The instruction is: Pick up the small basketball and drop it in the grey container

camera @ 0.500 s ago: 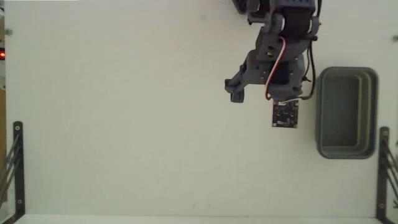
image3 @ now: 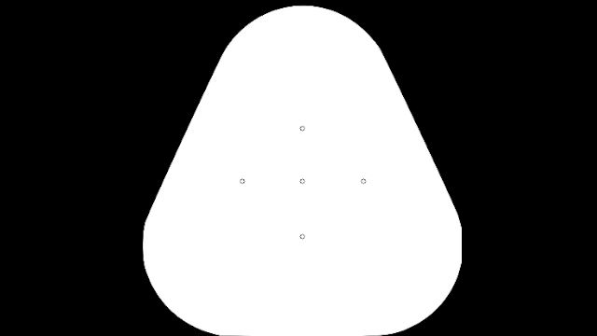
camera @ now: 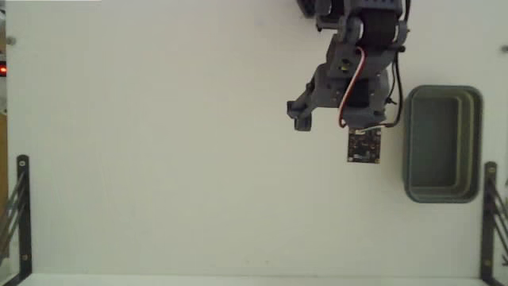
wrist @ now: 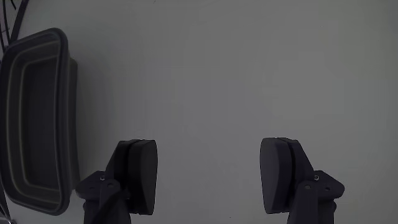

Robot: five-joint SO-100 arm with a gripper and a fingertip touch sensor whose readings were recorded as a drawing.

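Looking down from above, the fixed view shows the arm [camera: 353, 56] reaching in from the top edge over a plain white table [camera: 159, 159], with a red and white wire looped along its body and a small circuit board [camera: 363, 146] at its lower end. The grey container [camera: 442, 144] sits just to the right of the arm in this view, long side running up and down, apart from the arm, and its inside shows only bare floor. The gripper itself is partly hidden under the arm's body here. The wrist view supplies what the fixed view cannot: the gripper [wrist: 214, 177] hangs over bare surface with its two dark fingers [wrist: 138, 174] spread wide and only table showing in the gap. In the wrist view the container [wrist: 37, 118] lies at the left edge, partly cut off, its thick rim and stepped inner wall visible. The small basketball appears in neither view; its whereabouts cannot be told from these pictures. The table is matte and unmarked apart from faint scuffs. Black metal brackets [camera: 17, 210] stand at the lower left and lower right corners [camera: 490, 214] in the fixed view, and a small red light [camera: 3, 70] glows at the far left edge. Against the earlier fixed picture, arm, board and container sit in the same places; no shift can be made out.
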